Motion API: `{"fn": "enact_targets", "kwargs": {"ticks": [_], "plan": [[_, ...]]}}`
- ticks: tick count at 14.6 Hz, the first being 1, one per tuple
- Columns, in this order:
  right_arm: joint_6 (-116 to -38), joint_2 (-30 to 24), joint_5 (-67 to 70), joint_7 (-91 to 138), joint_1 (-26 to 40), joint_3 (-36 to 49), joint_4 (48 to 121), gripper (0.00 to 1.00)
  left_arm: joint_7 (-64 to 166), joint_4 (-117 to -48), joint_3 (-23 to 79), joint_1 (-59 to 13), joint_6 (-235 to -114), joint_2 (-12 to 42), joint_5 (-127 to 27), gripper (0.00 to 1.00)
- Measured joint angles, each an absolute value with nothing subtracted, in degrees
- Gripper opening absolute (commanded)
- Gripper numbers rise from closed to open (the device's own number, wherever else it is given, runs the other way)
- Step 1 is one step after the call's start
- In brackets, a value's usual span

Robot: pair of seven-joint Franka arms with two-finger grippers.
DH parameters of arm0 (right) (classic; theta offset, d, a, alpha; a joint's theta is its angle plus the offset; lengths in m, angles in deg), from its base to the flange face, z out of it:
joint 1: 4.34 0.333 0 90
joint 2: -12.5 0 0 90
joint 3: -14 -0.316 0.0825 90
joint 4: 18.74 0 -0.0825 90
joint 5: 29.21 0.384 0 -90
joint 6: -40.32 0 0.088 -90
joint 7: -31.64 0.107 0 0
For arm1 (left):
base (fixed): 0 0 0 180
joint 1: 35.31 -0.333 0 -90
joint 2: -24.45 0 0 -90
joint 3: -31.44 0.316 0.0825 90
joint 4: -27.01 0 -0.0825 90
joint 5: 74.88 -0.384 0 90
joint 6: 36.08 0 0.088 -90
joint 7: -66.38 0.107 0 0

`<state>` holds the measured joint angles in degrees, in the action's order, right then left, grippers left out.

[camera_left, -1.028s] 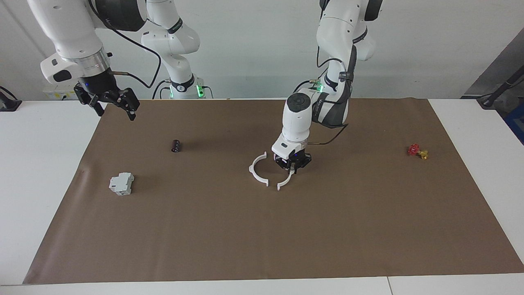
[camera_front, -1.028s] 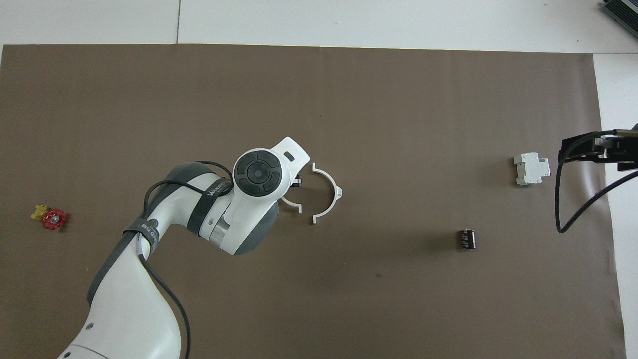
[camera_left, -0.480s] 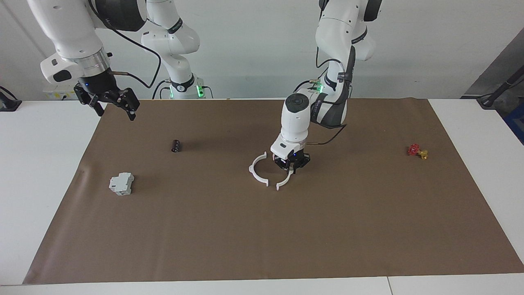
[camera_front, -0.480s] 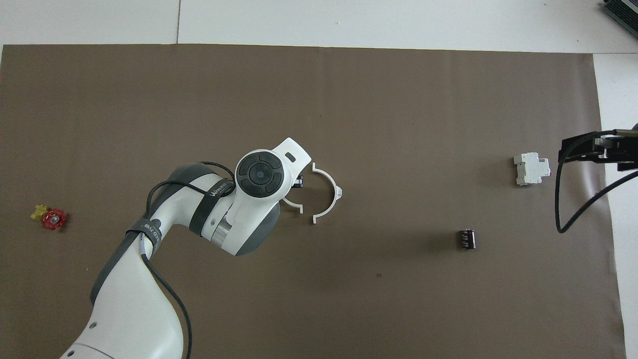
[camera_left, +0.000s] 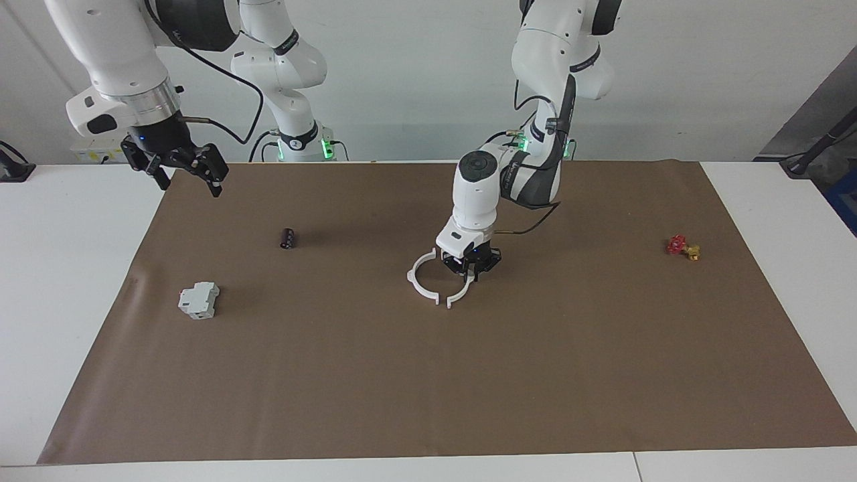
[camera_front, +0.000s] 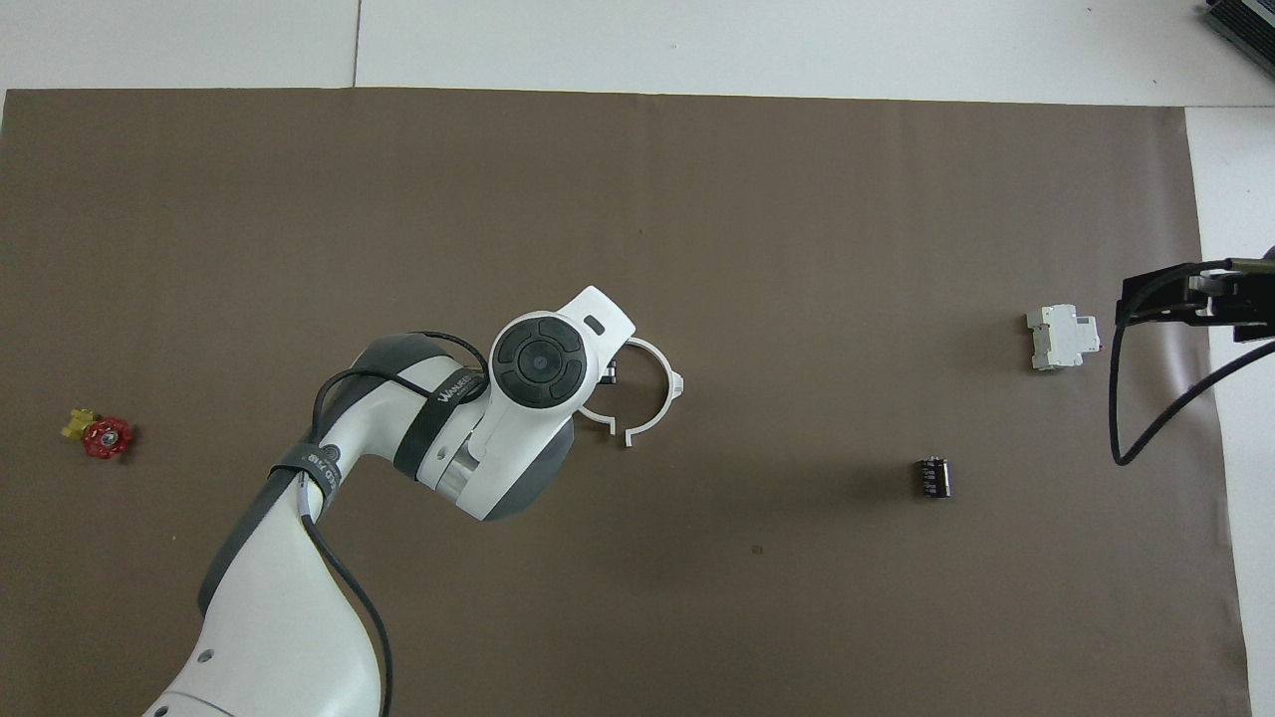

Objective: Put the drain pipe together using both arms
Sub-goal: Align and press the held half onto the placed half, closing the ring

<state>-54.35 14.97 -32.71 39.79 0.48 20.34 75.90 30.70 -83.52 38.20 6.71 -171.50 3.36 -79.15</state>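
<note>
Inspection runs from the right arm's end of the desk (camera_left: 80, 281) to the left arm's.

The right end effector (camera_left: 179, 169) hangs over the brown mat's (camera_left: 428, 375) corner, fingers spread and empty; this arm waits.

A grey-white boxy block (camera_left: 199, 300) and a small black cylinder (camera_left: 288, 238) lie on the mat, well apart from the work.

At mid-mat one white half-ring (camera_left: 420, 279) lies flat and free. The left end effector (camera_left: 471, 268) is clamped on the second half-ring (camera_left: 459, 294), held low just beside the first so their open ends face. The ends nearly meet; judged, joining is under way, unfinished.

A red and yellow valve piece (camera_left: 683, 247) lies untouched.
</note>
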Motion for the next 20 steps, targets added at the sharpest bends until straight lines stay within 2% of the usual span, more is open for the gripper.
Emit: {"fn": "enact_targets", "kwargs": {"ticks": [20], "plan": [[-54.35,14.97,-32.71,39.79,0.48,20.34,75.90,1.00,29.23,-83.81,38.23,8.04,-171.51,3.36,-79.67,0.00]]}}
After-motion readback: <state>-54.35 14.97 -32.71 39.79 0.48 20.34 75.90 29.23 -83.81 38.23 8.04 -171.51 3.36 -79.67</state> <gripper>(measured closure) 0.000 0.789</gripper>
